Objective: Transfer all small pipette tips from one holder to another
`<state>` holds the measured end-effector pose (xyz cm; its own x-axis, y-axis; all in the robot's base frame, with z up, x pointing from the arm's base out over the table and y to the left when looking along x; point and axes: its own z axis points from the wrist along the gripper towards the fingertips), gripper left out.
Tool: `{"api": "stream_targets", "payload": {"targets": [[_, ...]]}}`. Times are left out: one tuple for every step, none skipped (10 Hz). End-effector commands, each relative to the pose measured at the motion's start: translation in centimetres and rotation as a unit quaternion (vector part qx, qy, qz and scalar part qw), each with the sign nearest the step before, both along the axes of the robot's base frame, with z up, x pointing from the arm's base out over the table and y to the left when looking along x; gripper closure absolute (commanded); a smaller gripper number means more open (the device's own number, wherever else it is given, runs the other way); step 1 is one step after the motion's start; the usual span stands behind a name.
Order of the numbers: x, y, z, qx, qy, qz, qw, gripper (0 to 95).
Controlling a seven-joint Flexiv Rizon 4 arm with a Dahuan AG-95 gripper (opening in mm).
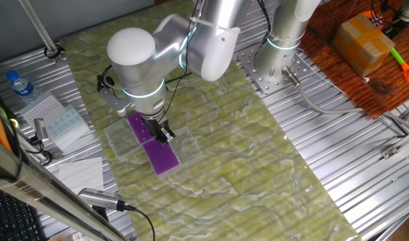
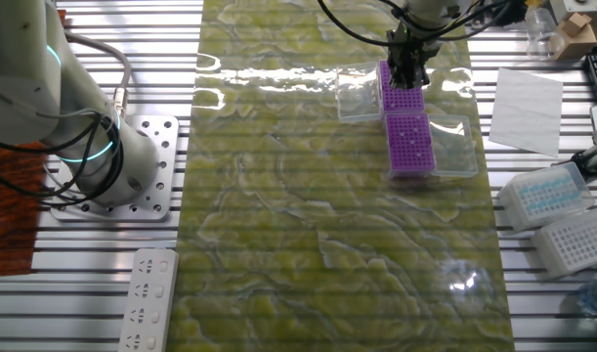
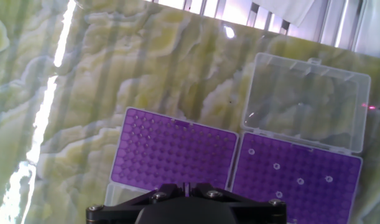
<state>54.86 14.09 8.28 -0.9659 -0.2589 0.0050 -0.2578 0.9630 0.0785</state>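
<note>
In one fixed view, the silver arm [image 1: 160, 47] reaches down from the top of the frame to the middle left, where its black gripper [image 1: 165, 135] hangs over two purple plates [image 1: 154, 146] that lie end to end on a green marbled mat [image 1: 258, 154]. Clear plastic lids [image 1: 124, 137] lie open beside the plates. The fingers are too small and dark here to tell whether they are open or closed. A water bottle [image 1: 20, 86] and a box of tips [image 1: 60, 120] sit at the left edge on the metal table [image 1: 351, 174]. A cardboard box [image 1: 363, 43] lies at upper right.

In the other fixed view, the gripper [image 2: 409, 70] is in the upper right of the frame, right over the upper purple plate [image 2: 401, 93]. The lower purple plate [image 2: 410, 145] touches it end to end, and faint pale dots show on it. A white power strip [image 2: 147, 298] lies at lower left, and two more tip boxes [image 2: 562, 220] stand at the right edge.

In the hand view, the dark gripper body [image 3: 190, 205] fills the bottom centre; the fingertips are in sight, closed together. The left plate [image 3: 177, 149] shows only bare holes. The small pipette tips [image 3: 300, 181] stand scattered as pale rings in the right plate [image 3: 339, 199], at lower right. Its clear lid [image 3: 308, 99] lies open above it.
</note>
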Motion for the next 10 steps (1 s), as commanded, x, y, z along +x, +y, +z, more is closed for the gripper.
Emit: {"api": "stream_targets", "payload": {"targets": [[0.01,0.01,-0.16,-0.001,-0.001,0.0,1.0,95.0],[0.02,0.02,-0.28,-0.001,-0.002,0.0,1.0,95.0],[0.02,0.02,-0.28,-0.001,-0.002,0.0,1.0,95.0],[0.03,0.03,-0.39,-0.002,-0.002,0.001,1.0,95.0],[0.03,0.04,-0.41,-0.002,-0.002,0.001,1.0,95.0],[0.02,0.04,-0.42,-0.003,0.0,0.001,1.0,95.0],[-0.01,0.02,-0.44,-0.002,0.0,0.001,1.0,95.0],[-0.05,0.0,-0.46,-0.003,0.0,0.001,1.0,95.0],[-0.1,-0.03,-0.49,-0.003,0.001,0.001,1.0,95.0],[-0.13,0.01,-0.51,-0.003,0.001,0.001,1.0,95.0]]}}
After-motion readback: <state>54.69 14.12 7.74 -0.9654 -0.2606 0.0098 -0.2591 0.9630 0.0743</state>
